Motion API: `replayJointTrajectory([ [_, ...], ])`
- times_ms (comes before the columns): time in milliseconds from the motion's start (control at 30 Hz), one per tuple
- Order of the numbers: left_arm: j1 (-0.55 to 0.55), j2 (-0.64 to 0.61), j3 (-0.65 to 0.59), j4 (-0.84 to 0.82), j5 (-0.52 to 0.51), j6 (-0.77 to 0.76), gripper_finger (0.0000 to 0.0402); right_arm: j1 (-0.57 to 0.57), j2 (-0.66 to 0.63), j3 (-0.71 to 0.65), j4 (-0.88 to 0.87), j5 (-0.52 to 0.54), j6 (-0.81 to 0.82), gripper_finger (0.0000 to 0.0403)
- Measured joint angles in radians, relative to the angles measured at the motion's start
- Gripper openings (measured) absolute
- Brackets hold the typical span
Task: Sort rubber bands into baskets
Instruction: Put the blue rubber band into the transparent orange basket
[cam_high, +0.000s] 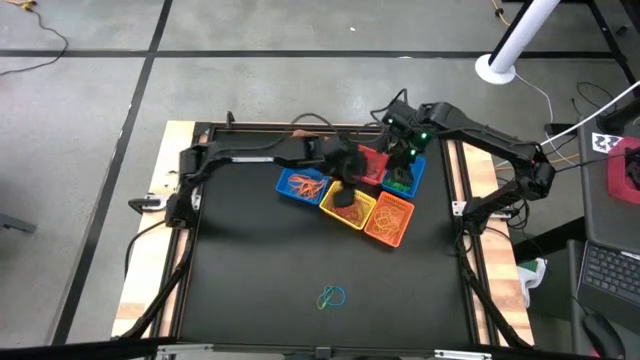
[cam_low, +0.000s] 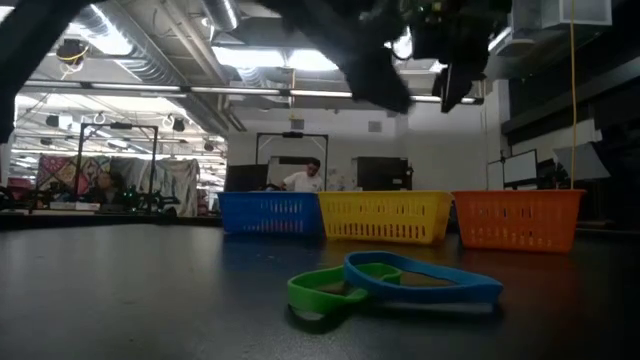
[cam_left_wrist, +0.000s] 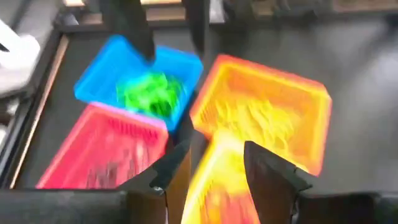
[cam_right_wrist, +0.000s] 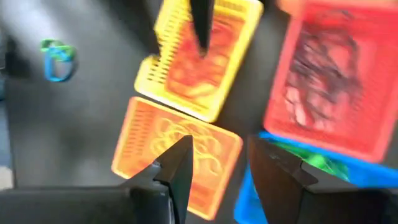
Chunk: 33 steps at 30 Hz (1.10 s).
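Note:
Six baskets stand clustered at the table's far middle: a blue basket (cam_high: 300, 184) with orange bands, a yellow basket (cam_high: 347, 207), two orange baskets (cam_high: 390, 218), a red basket (cam_high: 372, 165), and a blue basket (cam_high: 405, 180) with green bands (cam_left_wrist: 149, 93). A blue and a green rubber band (cam_high: 331, 297) lie linked on the table near the near edge, and show close in the low view (cam_low: 395, 285). My left gripper (cam_left_wrist: 214, 168) is open and empty above the yellow basket. My right gripper (cam_right_wrist: 227, 165) is open and empty above the blue basket with green bands.
The black table top (cam_high: 260, 280) lies bare around the two loose bands. The two arms are close together over the basket cluster. A wooden frame (cam_high: 150, 250) edges the table. People show far back in the room (cam_low: 300, 178).

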Motion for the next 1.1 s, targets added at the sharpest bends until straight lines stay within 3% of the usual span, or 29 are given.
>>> replayJointTrajectory([
  [233, -0.033, -0.162, 0.0, -0.469, 0.002, 0.073, 0.0134, 0.194, 0.0, -0.033, 0.126, -0.032, 0.07, 0.0154],
  [400, -0.07, -0.218, 0.0, -0.695, 0.004, 0.043, 0.0134, 0.372, 0.0, -0.086, 0.243, -0.032, 0.149, 0.0154],
  [567, -0.112, -0.227, 0.0, -0.79, 0.003, 0.024, 0.0135, 0.558, 0.0, -0.175, 0.416, 0.008, 0.24, 0.0154],
  [833, -0.177, -0.228, -0.001, -0.799, 0.002, 0.053, 0.0135, 0.792, 0.0, -0.381, 0.853, 0.269, 0.341, 0.0154],
  [1100, -0.221, -0.228, -0.001, -0.799, 0.002, 0.029, 0.0135, 0.892, 0.003, -0.535, 1.134, 0.294, 0.407, 0.0154],
])
